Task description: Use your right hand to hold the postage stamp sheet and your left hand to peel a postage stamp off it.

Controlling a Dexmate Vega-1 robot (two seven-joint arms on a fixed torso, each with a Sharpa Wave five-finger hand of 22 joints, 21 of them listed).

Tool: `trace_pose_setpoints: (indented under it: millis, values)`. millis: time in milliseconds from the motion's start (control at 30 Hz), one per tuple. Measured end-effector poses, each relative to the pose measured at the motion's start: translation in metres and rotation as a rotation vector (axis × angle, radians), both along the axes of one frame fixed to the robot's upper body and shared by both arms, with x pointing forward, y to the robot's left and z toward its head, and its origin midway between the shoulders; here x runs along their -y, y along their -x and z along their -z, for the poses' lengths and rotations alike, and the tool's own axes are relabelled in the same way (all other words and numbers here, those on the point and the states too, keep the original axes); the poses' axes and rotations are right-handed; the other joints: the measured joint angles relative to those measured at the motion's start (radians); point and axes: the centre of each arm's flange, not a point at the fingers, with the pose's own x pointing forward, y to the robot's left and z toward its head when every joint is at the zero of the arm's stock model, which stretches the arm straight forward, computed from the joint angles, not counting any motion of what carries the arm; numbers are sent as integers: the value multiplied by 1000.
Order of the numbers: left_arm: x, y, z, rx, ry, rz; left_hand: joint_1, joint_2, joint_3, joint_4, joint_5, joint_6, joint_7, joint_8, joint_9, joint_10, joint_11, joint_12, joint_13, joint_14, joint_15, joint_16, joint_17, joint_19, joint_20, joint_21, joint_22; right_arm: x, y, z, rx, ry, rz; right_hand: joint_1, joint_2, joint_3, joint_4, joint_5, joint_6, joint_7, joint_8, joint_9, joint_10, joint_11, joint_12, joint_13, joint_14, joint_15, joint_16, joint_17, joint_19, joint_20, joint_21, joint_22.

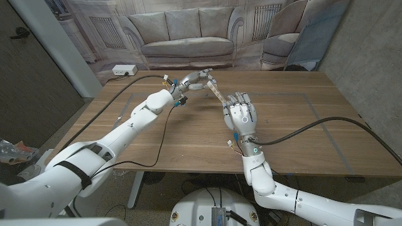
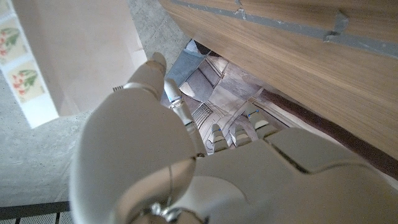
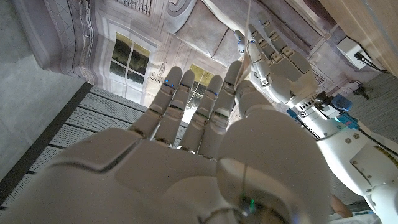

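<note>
Stamps on your postage stamp sheet (image 2: 28, 68) show red flowers along one edge in your left wrist view. In the head view the sheet (image 1: 218, 94) hangs as a thin strip above the wooden table (image 1: 301, 119), stretched between your two hands. Your left hand (image 1: 196, 80) pinches its upper end — fingers curled around it. Your right hand (image 1: 240, 112) stands upright at the lower end with fingers extended; whether it actually grips the sheet — you cannot tell.
</note>
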Motion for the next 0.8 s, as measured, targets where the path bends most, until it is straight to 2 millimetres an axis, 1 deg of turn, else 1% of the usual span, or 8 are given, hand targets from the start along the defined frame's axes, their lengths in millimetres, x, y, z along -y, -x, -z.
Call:
trace_pose_setpoints:
  millis: [67,167,367,467,567,600,700,800]
  values:
    - [1,0,0,0,-1,5,-10,10,-8,2,0,8,1,6,6,0,0,-6,0,0,0,0,0,0,0,0,0,-1,0,0,0,1,-1,0,0,0,0,4,0,0,0,0,0,0,0,0,0,0,0,0,0,0,0,0]
    - [2,0,-1,0,0,11,-10,10,-12,5,0,27,2,24,14,5,-5,-6,0,0,0,0,0,0,0,-4,0,-1,-1,0,-3,3,1,0,0,0,0,5,0,0,0,0,0,0,0,0,0,0,-4,0,0,0,0,0]
    - [4,-1,-1,-2,-1,19,-10,10,-20,5,0,50,10,43,23,11,-11,-6,0,0,0,0,0,0,0,-8,0,-1,-3,0,-9,4,4,5,-5,0,0,5,0,0,-1,0,0,0,0,0,0,0,-4,0,-4,-4,4,0]
    - [5,-1,-1,-2,2,24,-7,14,-24,9,0,52,9,43,24,11,-11,-6,0,0,0,0,0,0,0,-8,0,-1,-4,0,-13,6,6,5,-5,0,0,5,0,0,-3,0,0,0,0,0,0,0,-4,0,-4,-4,4,0]
    - [4,-1,-1,-3,6,24,-6,15,-27,6,0,52,9,45,21,11,-11,-6,0,0,0,0,0,0,0,-8,0,-1,-5,0,-16,6,9,5,-5,-3,3,4,0,0,-3,0,0,0,0,0,0,0,-8,0,-4,-4,4,0]
    - [5,-1,-1,-4,7,24,-3,18,-30,9,0,56,12,51,21,14,-14,-6,0,0,0,0,0,0,0,-8,0,-1,-5,0,-18,5,10,5,-5,-4,4,4,0,0,-3,0,0,0,0,0,0,0,-8,0,-4,-4,4,0]
    - [4,-2,-1,-5,10,23,8,50,-31,11,0,98,25,68,14,30,-18,-6,0,0,0,0,0,0,0,-8,0,-1,-6,0,-22,4,12,5,-5,-4,4,4,0,0,-4,-1,0,0,0,0,0,0,-8,0,-4,-4,4,0]
    - [4,-2,-1,-7,17,22,17,65,-31,10,0,141,42,82,0,52,-20,-3,0,6,5,0,0,0,0,-8,2,0,-6,0,-25,2,13,5,-5,-4,4,4,0,0,-2,-1,0,0,-8,0,0,0,-7,0,-4,-4,4,0]
